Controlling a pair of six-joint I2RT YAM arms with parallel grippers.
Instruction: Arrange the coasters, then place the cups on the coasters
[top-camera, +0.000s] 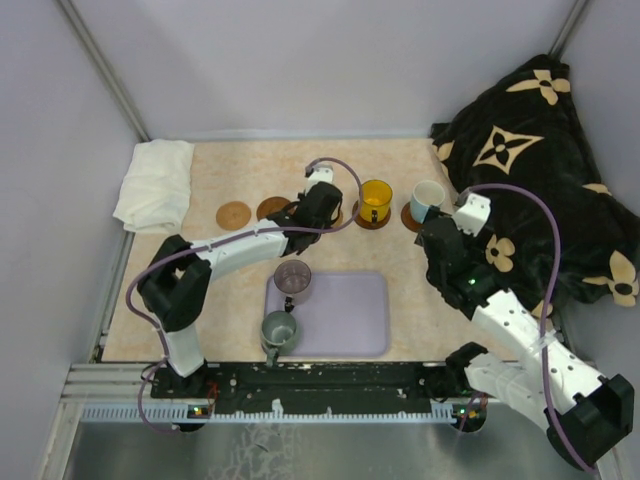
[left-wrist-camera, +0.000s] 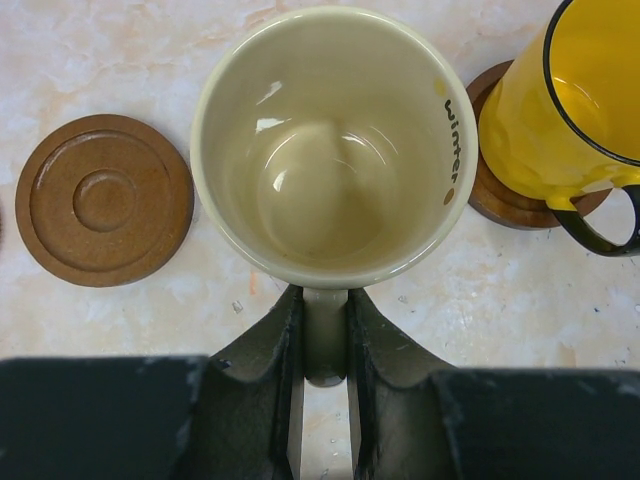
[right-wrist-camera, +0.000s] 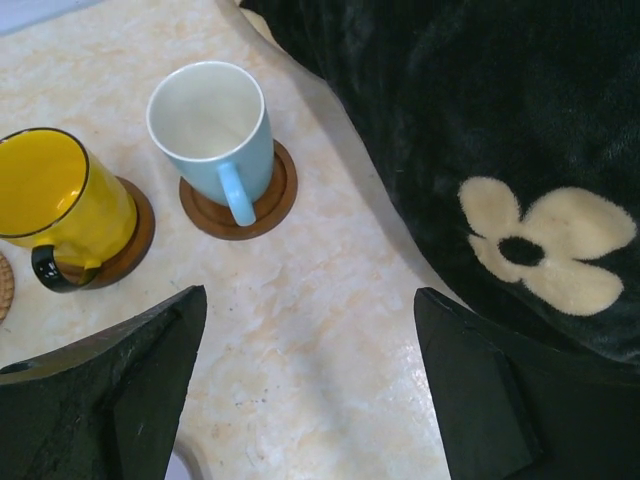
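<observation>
Cream cup (left-wrist-camera: 335, 150) is held by its handle in the left gripper's (left-wrist-camera: 325, 310) clamped jaws, between a bare coaster (left-wrist-camera: 104, 200) and the yellow cup (left-wrist-camera: 570, 110) — set it down level, clear of that neighbour, before letting go. Right gripper's (right-wrist-camera: 305, 310) jaws stand apart, empty.

"winter" inside the cream cup (left-wrist-camera: 335, 150)

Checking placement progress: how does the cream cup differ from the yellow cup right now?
Grip: the cream cup has its handle clamped in the left gripper; the yellow cup stands free.
Support: the yellow cup sits on a dark brown coaster; a woven coaster shows partly below the held cream cup.
Trim: the yellow cup has a black rim and handle; the cream cup's handle matches its body.
Both are upright and empty.
</observation>
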